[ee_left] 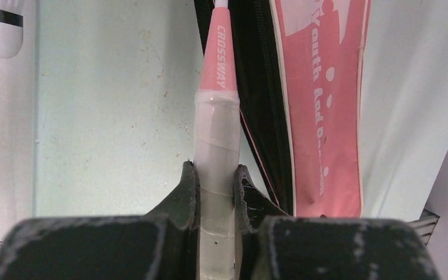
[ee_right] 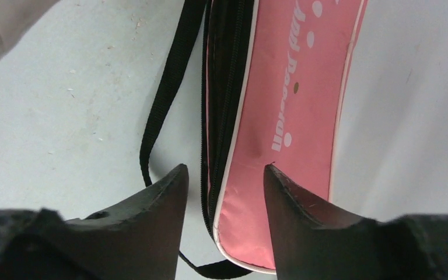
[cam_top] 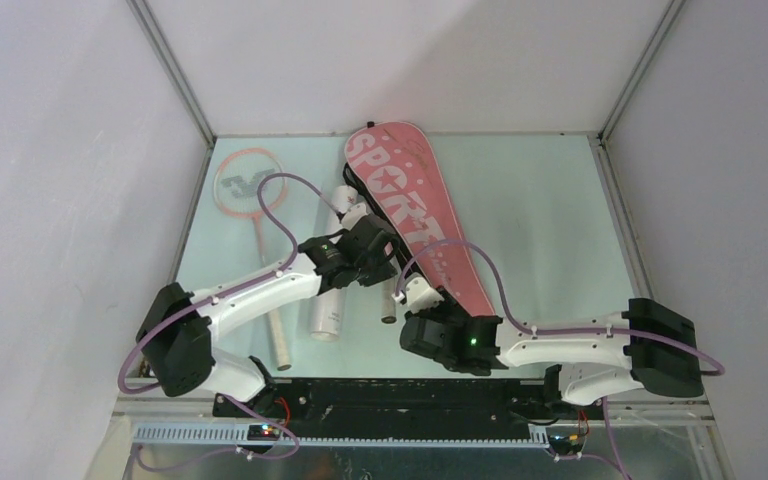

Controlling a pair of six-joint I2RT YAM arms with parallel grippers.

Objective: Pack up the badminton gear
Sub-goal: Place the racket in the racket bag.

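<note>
One racket [ee_left: 217, 134] is pinched by its film-wrapped handle between the left jaws, its shaft running ahead along the bag [ee_left: 321, 105] zip edge. It looks light, stiff and likely slick, so grip firmly. The right jaws gape wide over the limp bag's narrow end, where its zip edge looks easiest to pinch.

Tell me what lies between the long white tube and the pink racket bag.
A racket's white handle, clamped by the left gripper, beside bare table: left wrist view.
</note>
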